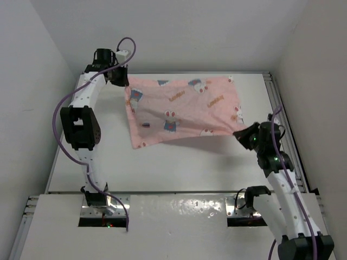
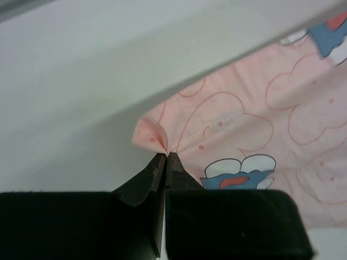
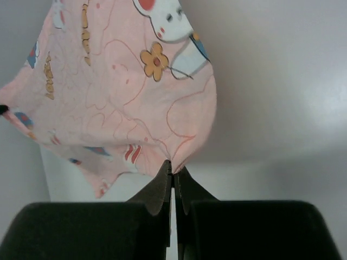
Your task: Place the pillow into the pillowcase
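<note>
Two robot arms hold a pink pillowcase (image 1: 184, 111) printed with cartoon rabbits spread over the far half of a white table (image 1: 179, 168), seen from the overhead camera. The left gripper (image 1: 120, 81), reaching toward the back wall, has its jaws closed on the pillowcase's far left corner. The left wrist camera shows the two black fingertips (image 2: 160, 165) pressed together, with a small pucker of pink cloth pinched between them and a line of stitching running away across the fabric. The right gripper (image 1: 238, 132), extended from the near right side, is clamped on the near right corner. Its wrist camera shows the cloth gathered to a point at the closed tips and fanning out beyond them, with a rabbit's face and a yellow flower in the print. Between the two grips the pillowcase stretches on a diagonal. Its near left corner hangs free toward the middle of the table, while its far right corner lies close to the table's back edge. A soft shadow falls on the tabletop under the near edge, and a darker patch shows through the thin fabric around the blue rabbit figure near the centre. A purple cable (image 1: 59, 108) loops along the left arm. White walls enclose the table on three sides.
</note>
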Tool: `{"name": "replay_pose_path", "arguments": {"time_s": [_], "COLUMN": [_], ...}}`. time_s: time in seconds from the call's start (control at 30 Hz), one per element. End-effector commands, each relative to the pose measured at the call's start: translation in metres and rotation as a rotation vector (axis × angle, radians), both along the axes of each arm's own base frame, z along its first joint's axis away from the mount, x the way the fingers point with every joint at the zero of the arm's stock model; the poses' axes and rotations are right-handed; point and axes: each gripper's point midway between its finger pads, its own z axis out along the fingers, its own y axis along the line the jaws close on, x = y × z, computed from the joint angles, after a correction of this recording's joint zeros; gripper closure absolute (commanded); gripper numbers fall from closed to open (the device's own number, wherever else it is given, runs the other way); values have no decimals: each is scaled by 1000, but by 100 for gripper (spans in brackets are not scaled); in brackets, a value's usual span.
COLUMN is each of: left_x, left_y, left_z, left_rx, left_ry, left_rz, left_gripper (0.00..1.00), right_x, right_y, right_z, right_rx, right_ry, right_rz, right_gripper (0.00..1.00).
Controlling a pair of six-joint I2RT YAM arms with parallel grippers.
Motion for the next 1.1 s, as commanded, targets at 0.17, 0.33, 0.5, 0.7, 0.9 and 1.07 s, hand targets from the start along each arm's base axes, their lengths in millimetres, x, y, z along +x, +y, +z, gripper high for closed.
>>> {"name": "replay_pose_path", "arguments": {"time_s": [0.17,0.33,0.5,0.7,0.9,1.07], "left_x": [25,24,14,-7,-98,-209], "left_y": [18,-19,5,15,24,1], "left_z": [0,-55,-88,-43,-31,-97], "left_rx": [80,194,198,129,134,92], "left_ry": [-55,49,130,100,166,412], "left_rz": [58,-26,23,-6,-104,-231], "left_gripper": [100,100,69,2,1,11], "right_x": [-64,-101,-139,-105,-4,80], "right_y": [-5,14,19,-7,-12,-39], "right_z": [-82,-138,-177,-117,-44,-71], "right_rx": [34,140,180,-50,-225,-410], "right_ry": [185,326,475,333,318,431], "right_rz": [-58,-27,-43,-15,91,69], "right_gripper": [100,100,58,1,1,1]}}
